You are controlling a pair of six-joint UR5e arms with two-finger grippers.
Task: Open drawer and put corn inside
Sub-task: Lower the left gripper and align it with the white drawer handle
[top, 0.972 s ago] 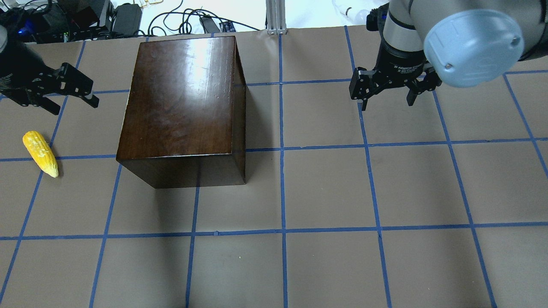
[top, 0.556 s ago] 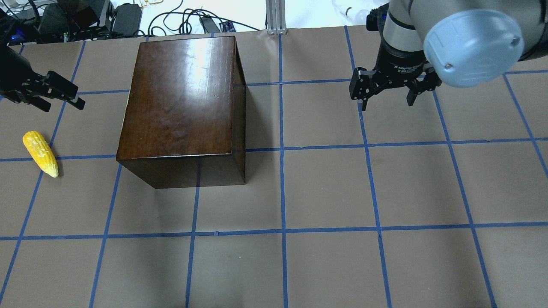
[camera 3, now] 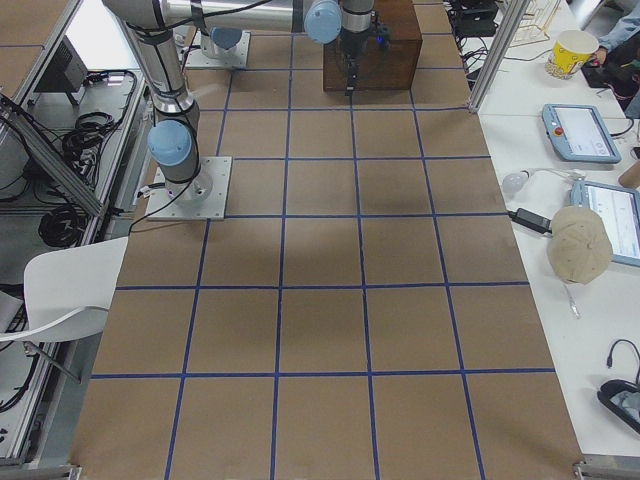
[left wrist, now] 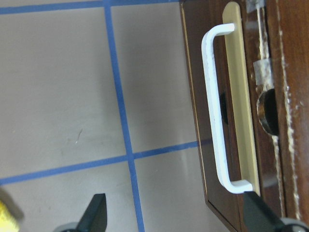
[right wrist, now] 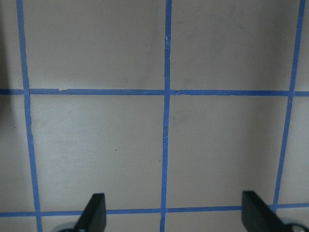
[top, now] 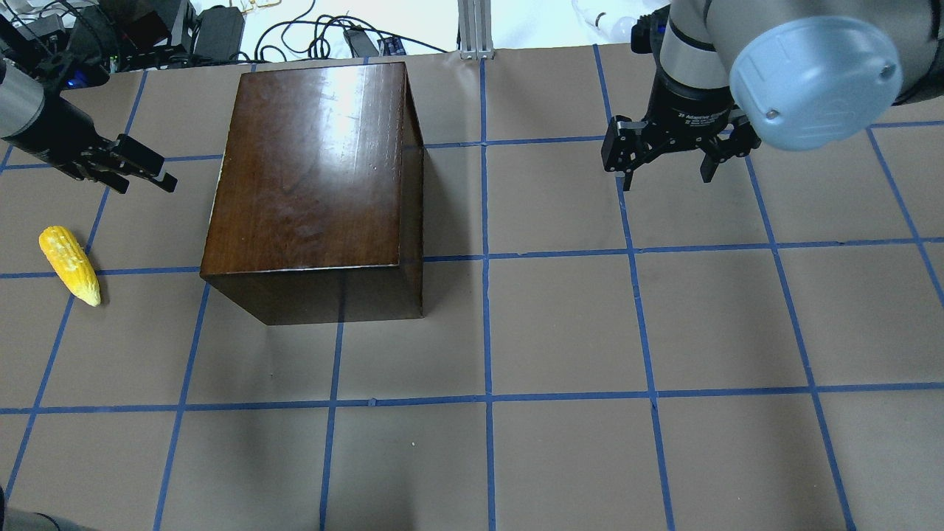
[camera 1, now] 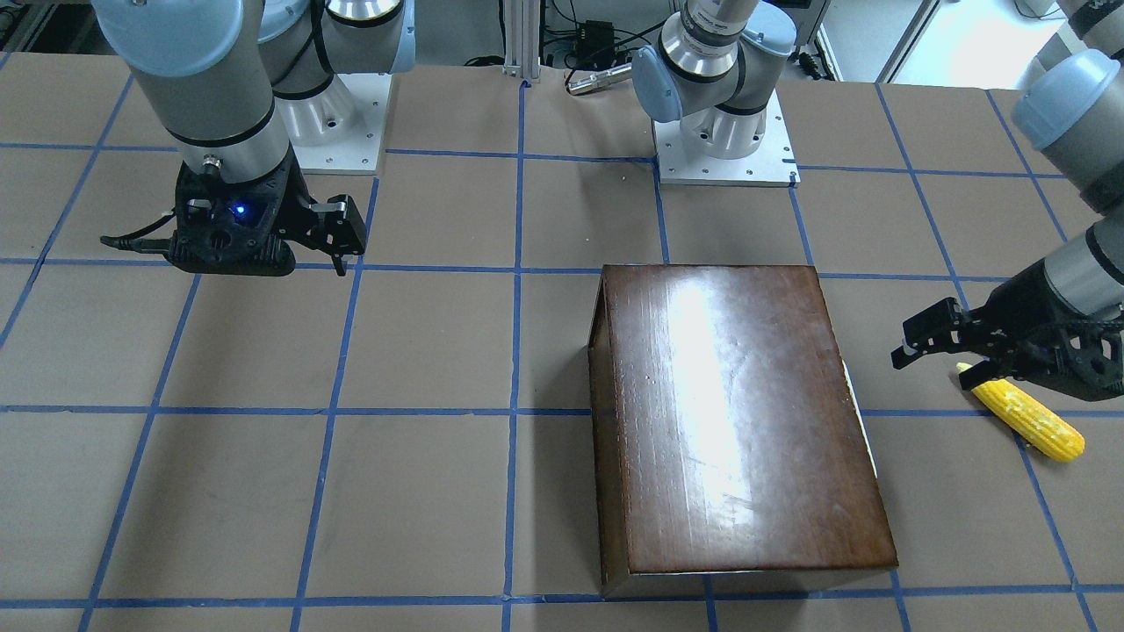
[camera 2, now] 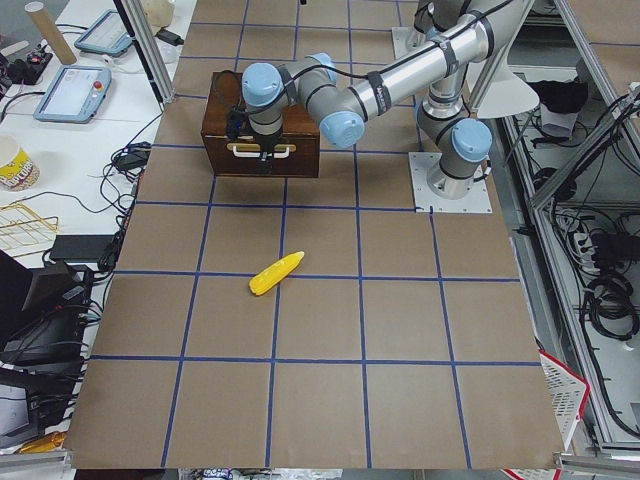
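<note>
The dark-brown wooden box [top: 310, 169] stands on the table's left half. Its drawer is shut. The drawer's chipped front panel [left wrist: 194, 87] with a white handle [left wrist: 215, 111] faces my left gripper and also shows in the exterior left view [camera 2: 300, 158]. My left gripper [top: 151, 173] is open and empty, a short way off the handle side; in the left wrist view its fingertips [left wrist: 94, 215] stand wide apart. The yellow corn [top: 70, 264] lies on the table near that gripper [camera 1: 931, 355], untouched. My right gripper [top: 667, 175] is open and empty, hovering over the table to the box's right.
The table is brown paper with a blue tape grid [top: 487, 254]. Cables and electronics [top: 147, 29] lie beyond its far edge. The two arm bases [camera 1: 724, 132] stand on the robot's side.
My left gripper drew back to the left, then came toward the box's handle side with its wrist turned. The right arm, the corn and the box have not moved.
</note>
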